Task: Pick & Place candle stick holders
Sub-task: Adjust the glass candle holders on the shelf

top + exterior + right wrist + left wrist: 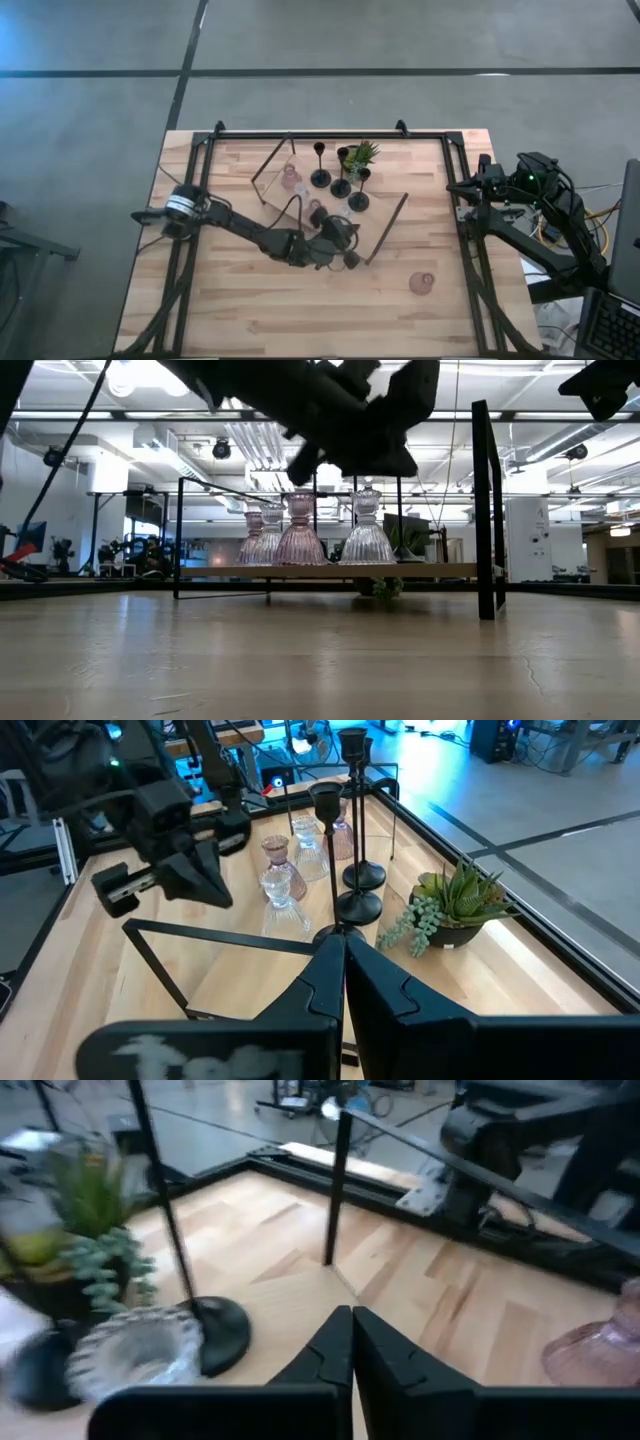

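Hovering over the board (385, 228) near the glass cups (303, 200), the left gripper (345, 250) is closed, empty; right gripper (343, 982) closed, parked right.

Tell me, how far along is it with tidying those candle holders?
Done: several glass cups stand on the board, black holders beside the plant. In hand: nothing; the left gripper is shut, empty, near the board. The right gripper waits at the table's right edge. Left: one pink cup alone on the table.
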You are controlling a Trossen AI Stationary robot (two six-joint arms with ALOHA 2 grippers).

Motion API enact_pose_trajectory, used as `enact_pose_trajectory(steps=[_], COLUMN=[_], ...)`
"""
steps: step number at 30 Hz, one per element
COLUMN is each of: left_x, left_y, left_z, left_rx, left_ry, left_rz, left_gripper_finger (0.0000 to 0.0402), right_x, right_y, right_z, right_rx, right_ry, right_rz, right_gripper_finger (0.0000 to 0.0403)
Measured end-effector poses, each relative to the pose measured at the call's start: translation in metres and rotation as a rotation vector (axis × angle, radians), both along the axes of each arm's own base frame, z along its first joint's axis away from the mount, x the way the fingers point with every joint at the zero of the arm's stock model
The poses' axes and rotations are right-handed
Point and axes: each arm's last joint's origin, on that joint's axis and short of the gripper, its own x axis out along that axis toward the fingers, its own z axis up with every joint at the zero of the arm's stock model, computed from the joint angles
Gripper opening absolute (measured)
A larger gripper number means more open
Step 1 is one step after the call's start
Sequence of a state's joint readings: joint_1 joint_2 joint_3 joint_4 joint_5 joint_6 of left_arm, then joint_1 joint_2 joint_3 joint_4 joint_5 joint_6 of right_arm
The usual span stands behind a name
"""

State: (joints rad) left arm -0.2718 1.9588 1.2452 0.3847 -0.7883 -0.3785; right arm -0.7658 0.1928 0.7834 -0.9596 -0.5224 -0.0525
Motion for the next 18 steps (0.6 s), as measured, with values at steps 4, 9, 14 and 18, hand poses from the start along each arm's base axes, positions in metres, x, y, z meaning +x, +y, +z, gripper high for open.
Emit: enact_pose_trajectory(steps=[4,9,14,18], left_x=[0.006,0.012,0.013,0.013], left_y=[0.013,0.019,0.023,0.028], left_z=[-0.013,-0.026,-0.025,-0.025], left_rx=[-0.033,-0.046,-0.030,-0.030], left_ry=[0.016,0.041,0.040,0.029], left_rz=[-0.030,-0.072,-0.068,-0.013], left_gripper_finger=[0.0005,0.0003,0.0002,0.0001], right_x=[0.000,0.000,0.000,0.000], right_y=[0.000,0.000,0.000,0.000], right_z=[0.000,0.000,0.000,0.000], right_rx=[0.000,0.000,0.000,0.000], right_ry=[0.000,0.000,0.000,0.000], right_rz=[0.000,0.000,0.000,0.000], right_gripper_finger=[0.0008,0.0008,0.0008,0.0008])
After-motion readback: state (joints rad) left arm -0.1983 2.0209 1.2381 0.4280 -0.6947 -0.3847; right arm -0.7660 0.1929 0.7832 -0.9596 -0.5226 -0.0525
